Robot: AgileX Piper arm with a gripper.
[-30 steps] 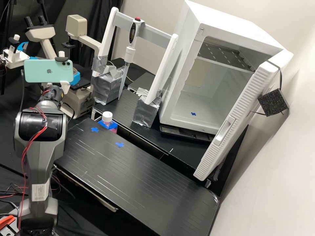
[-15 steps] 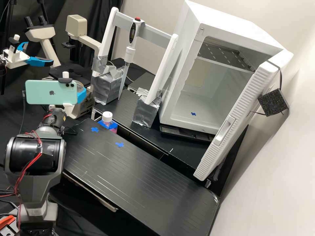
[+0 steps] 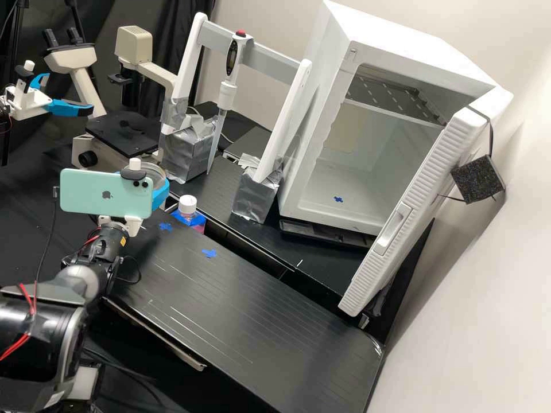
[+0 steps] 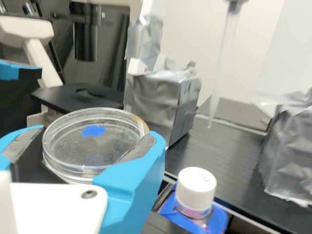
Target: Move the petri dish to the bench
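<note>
Over the back-left end of the black bench (image 3: 241, 310), the gripper (image 3: 160, 191) is partly hidden behind the phone mounted on the arm. It holds the clear round petri dish (image 3: 150, 170) above the bench surface. In the wrist view the gripper (image 4: 99, 135) is shut on the petri dish (image 4: 92, 114), one blue finger on each side of its wall. The dish looks roughly level, with a blue mark visible within its rim. Two blue tape crosses lie on the bench, one (image 3: 165, 227) near the bottle and another (image 3: 209, 253) farther right.
A white-capped bottle (image 3: 187, 205) stands in a blue-taped holder at the bench's back edge. Behind are the microscope stage (image 3: 123, 133), a pipette stand with taped bases (image 3: 256, 198) and an open white incubator (image 3: 321, 198).
From beside the microscope, the arm has moved right and lower, toward the bench's back-left end, carrying the dish. The microscope stage has come into view behind it.
</note>
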